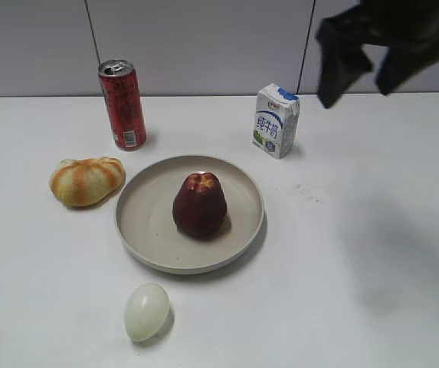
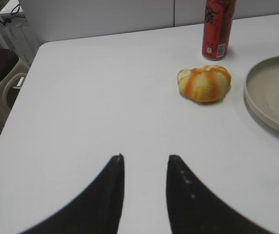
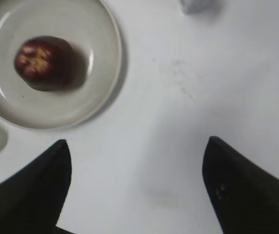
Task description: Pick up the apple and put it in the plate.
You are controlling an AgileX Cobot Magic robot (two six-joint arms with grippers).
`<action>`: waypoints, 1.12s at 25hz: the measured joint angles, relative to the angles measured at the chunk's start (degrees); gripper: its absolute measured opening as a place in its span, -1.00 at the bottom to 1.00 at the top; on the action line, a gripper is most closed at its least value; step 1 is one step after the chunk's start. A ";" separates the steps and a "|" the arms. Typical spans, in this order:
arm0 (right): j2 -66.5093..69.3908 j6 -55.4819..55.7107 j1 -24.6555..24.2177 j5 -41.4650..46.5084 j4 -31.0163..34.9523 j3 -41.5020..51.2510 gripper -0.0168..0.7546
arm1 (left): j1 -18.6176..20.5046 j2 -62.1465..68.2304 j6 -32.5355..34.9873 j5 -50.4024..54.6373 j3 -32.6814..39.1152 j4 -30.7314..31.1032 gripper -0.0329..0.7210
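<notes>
The dark maroon-red apple (image 1: 200,204) stands inside the beige plate (image 1: 142,230) at the table's middle. It also shows in the right wrist view (image 3: 44,62), lying in the plate (image 3: 105,44). My right gripper (image 1: 361,80) is open and empty, raised high at the upper right, well clear of the plate; its jaws (image 3: 137,146) are wide apart over bare table. My left gripper (image 2: 145,158) is open and empty over the table's left side; it is out of the exterior view. The plate's edge (image 2: 270,92) shows at the right of the left wrist view.
A red drink can (image 1: 122,104) stands behind the plate. An orange-striped bun (image 1: 86,181) lies left of it. A milk carton (image 1: 276,120) stands at the back right. A pale egg (image 1: 145,310) lies in front of the plate. The table's left edge (image 2: 20,97) is near a chair.
</notes>
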 joint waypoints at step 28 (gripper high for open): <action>-71.82 0.38 -4.65 -8.75 -0.57 59.86 0.58 | 0.00 0.00 0.00 0.00 0.00 0.00 -0.29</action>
